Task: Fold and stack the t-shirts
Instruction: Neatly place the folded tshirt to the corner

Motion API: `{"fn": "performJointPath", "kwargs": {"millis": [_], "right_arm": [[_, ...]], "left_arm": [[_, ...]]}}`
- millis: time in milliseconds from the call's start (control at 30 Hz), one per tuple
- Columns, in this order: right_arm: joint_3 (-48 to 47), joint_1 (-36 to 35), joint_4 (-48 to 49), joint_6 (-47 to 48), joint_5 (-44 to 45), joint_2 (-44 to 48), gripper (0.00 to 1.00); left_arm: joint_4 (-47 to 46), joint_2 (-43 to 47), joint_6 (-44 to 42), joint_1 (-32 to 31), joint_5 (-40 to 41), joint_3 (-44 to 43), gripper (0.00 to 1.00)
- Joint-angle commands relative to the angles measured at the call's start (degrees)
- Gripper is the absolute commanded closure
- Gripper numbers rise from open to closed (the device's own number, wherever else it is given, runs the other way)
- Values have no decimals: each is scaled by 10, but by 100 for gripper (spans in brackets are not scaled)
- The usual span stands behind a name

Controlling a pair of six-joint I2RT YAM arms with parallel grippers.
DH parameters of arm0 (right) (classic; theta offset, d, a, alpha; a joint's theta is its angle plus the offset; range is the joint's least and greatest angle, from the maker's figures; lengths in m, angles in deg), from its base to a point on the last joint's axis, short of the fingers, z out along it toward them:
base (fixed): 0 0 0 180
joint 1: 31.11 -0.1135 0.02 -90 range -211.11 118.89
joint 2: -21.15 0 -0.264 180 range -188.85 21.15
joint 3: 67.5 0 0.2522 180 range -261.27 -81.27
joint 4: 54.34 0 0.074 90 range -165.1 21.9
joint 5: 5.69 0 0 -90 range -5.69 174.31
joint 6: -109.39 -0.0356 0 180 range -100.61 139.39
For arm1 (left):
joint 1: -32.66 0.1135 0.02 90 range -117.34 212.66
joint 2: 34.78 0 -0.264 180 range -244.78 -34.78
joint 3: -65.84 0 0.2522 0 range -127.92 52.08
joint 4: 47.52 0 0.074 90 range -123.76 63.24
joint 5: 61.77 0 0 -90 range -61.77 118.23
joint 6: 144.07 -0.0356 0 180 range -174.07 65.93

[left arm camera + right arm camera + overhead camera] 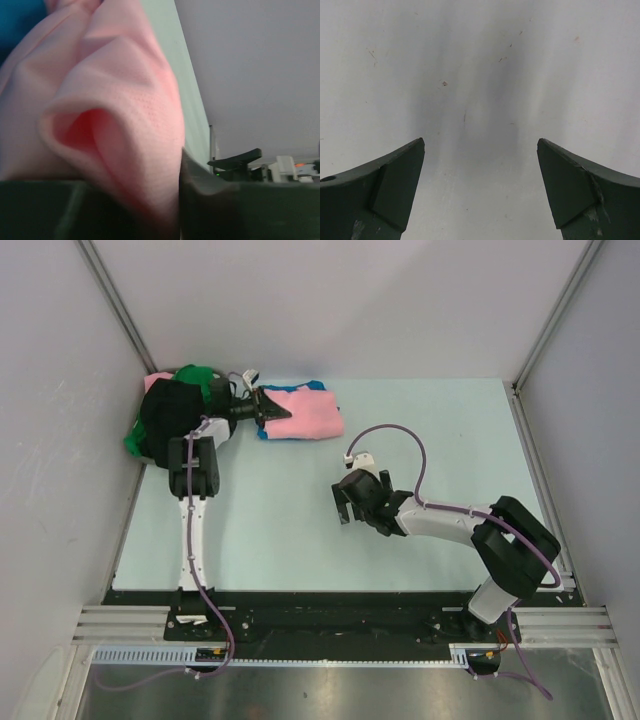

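Observation:
A folded light pink t-shirt (305, 415) lies on a bright blue t-shirt (318, 386) at the table's back, left of centre. My left gripper (272, 410) is at its left edge and opening around a fold of the pink cloth (115, 125), which fills the left wrist view. A green t-shirt (198, 376) and a black t-shirt (168, 410) lie heaped in the back left corner, partly under the left arm. My right gripper (345, 510) hangs open and empty over bare table (480, 100) near the middle.
Grey walls enclose the table on the left, back and right. A bit of pink cloth (157, 380) shows behind the heap. The black front rail (330, 605) carries both arm bases.

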Motion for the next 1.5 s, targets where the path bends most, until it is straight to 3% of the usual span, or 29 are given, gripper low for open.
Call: {"fn": "performJointPath", "kwargs": {"millis": [0, 167, 367, 500, 600, 667, 800, 900, 933, 1033, 1067, 1167, 1233, 1400, 1467], "right_arm": [[-5, -3, 10, -9, -6, 1, 0], [-10, -2, 11, -1, -17, 6, 0], [-53, 6, -19, 4, -21, -15, 0], [-102, 18, -35, 13, -31, -24, 0], [-156, 61, -35, 1, -99, -27, 0], [-191, 91, -34, -24, -190, -39, 0], [-309, 150, -37, -57, -285, -92, 0], [-458, 161, -81, -60, -313, -185, 0], [-550, 160, -93, -59, -324, -212, 0], [-689, 159, -148, -75, -356, -332, 0], [-791, 153, -184, -75, -354, -369, 0], [-949, 141, -220, -76, -343, -483, 0], [-969, 142, -202, -99, -345, -517, 0], [-853, 144, -45, -157, -372, -508, 0], [-855, 143, -13, -172, -383, -535, 0]], "left_arm": [[39, 56, -52, 40, -34, 37, 1], [181, 103, -171, 77, 32, 74, 0], [266, 208, -205, 97, 158, 147, 0], [227, 293, -161, 86, 201, 231, 0], [157, 384, -108, 70, 236, 335, 0], [160, 450, -97, 56, 266, 387, 0], [221, 554, -114, 4, 378, 435, 0], [271, 634, -125, -31, 443, 461, 0], [278, 654, -124, -38, 473, 484, 0], [273, 740, -105, -53, 489, 548, 0], [260, 762, -87, -57, 489, 569, 0], [245, 845, -78, -62, 490, 638, 0], [252, 881, -88, -63, 492, 667, 0], [282, 976, -112, -64, 511, 713, 0], [283, 992, -116, -63, 510, 724, 0]]}}
